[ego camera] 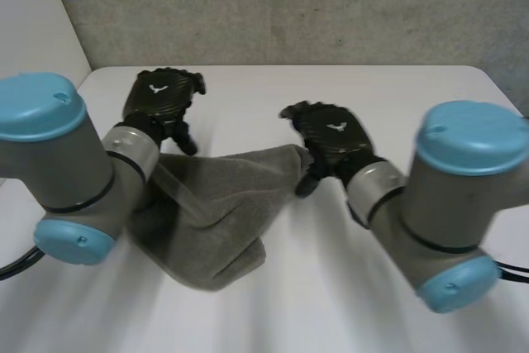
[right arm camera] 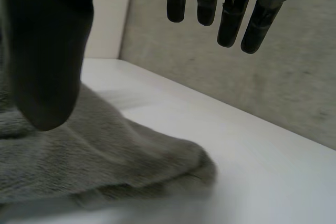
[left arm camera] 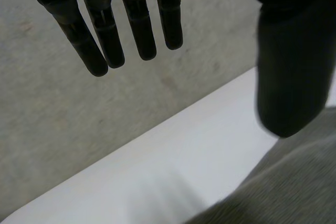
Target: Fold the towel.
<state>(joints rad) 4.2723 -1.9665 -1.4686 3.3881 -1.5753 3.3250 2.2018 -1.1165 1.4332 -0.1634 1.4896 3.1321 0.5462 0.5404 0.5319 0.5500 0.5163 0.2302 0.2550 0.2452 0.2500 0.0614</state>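
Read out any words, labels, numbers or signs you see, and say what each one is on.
No readable text anywhere.
Small white bird-like emblem, no letters: on the back of the left hand and of the right hand.
Towel: no label in view.

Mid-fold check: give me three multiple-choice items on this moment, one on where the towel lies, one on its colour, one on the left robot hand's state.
1. Where does the towel lie? A. On the table between the left arm and right arm. B. Hanging over the table's edge. C. Draped over the right arm.
2. What colour is it? A. Red. B. Grey. C. Blue.
3. How is the left robot hand? A. Shut on the towel. B. Shut, empty. C. Open.
Key: 1 A, the head view shows it bunched on the white table; 2 B, grey throughout; 3 C, its wrist view shows straight fingers holding nothing.
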